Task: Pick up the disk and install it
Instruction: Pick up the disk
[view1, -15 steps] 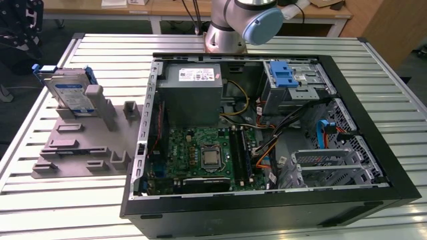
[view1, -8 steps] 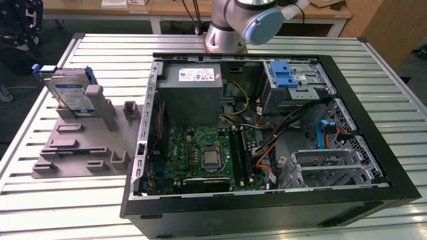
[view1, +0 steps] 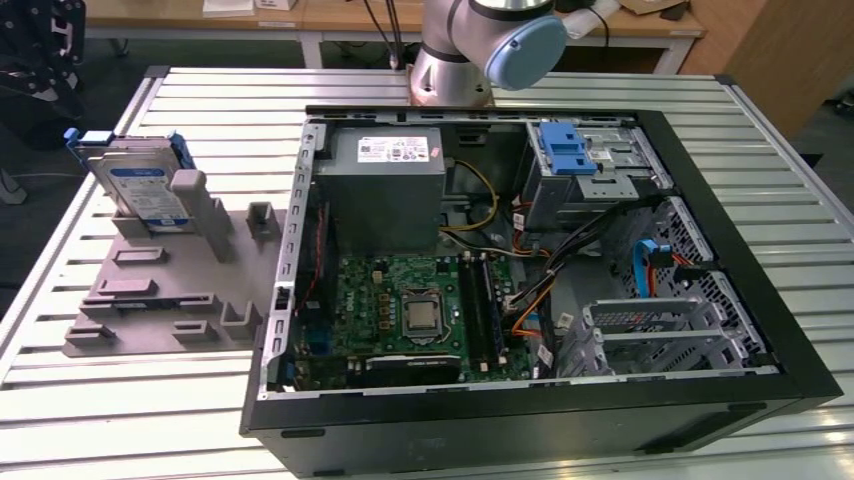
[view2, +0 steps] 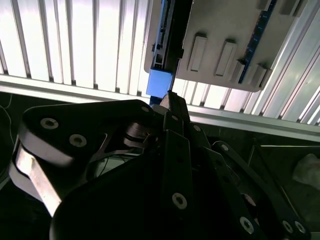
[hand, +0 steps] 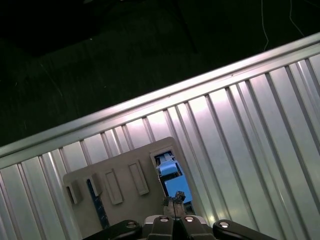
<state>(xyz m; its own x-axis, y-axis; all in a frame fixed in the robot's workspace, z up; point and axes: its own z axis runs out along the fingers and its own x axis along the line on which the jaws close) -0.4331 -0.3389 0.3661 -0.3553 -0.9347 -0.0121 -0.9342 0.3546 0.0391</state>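
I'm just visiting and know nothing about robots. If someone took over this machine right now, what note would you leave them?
Gripper: shut and empty, above the disk and apart from it.
Disk: stands on edge in the grey holder, on the exterior view's left of the open computer case.
Done: nothing yet; the disk is not gripped.
Left: pick up the disk and install it in the case.
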